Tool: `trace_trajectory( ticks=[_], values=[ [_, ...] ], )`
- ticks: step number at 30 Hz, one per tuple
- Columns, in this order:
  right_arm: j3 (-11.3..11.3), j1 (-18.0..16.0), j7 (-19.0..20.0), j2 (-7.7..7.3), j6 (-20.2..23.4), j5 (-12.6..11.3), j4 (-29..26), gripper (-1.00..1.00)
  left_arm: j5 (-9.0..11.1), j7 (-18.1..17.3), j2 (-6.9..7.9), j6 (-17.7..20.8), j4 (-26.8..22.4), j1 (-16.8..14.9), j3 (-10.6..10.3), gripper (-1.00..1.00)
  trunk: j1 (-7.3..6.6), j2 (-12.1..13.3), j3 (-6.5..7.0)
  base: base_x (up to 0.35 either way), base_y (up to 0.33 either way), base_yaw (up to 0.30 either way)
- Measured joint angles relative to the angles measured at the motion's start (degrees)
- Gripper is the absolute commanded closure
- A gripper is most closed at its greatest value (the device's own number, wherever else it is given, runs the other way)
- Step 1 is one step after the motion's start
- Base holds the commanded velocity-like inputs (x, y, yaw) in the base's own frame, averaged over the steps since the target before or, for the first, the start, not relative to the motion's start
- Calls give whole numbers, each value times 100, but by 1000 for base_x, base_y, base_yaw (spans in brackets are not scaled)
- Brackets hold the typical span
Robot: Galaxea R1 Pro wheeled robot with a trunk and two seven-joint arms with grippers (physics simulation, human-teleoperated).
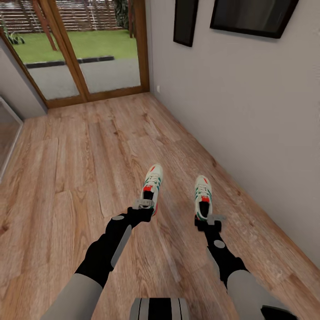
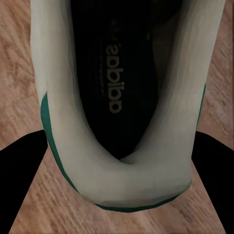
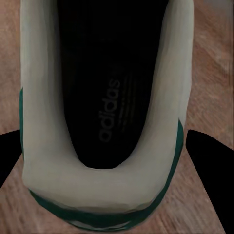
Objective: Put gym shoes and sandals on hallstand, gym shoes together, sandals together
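Held: both gym shoes above the corridor floor, toes toward twelve o'clock, apart.
Left gym shoe: heel collar between the left pincer fingers, at six o'clock of the shoe.
Left pincer: closed on the heel, holding it.
Right gym shoe: heel between the right pincer fingers.
Right pincer: closed on the heel, holding it.

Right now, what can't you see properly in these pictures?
- Head view: heel of the left gym shoe is covered by the left gripper; right gym shoe heel by the right gripper.
- Wrist views: each shoe's toe is cut off by the picture edge.
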Motion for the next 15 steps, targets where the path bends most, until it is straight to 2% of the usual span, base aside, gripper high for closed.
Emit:
trace_trajectory(
  ticks=[2,5,9,15],
  values=[
    [14,-1,7,2,602,0,-502,100,0,0,0,0,1,0,0,100,-5,3,44,0,0,0],
    [20,0,16,16,1026,6,-1140,100,0,0,0,0,0,0,0,100,-13,7,111,0,0,0],
    [21,1,21,22,1159,2,-1418,100,1,0,0,0,3,1,-7,100,-23,12,199,0,0,0],
    [24,2,27,23,1212,1,-1489,100,16,-6,0,0,7,0,-9,100,-38,20,332,0,0,0]
  ],
)
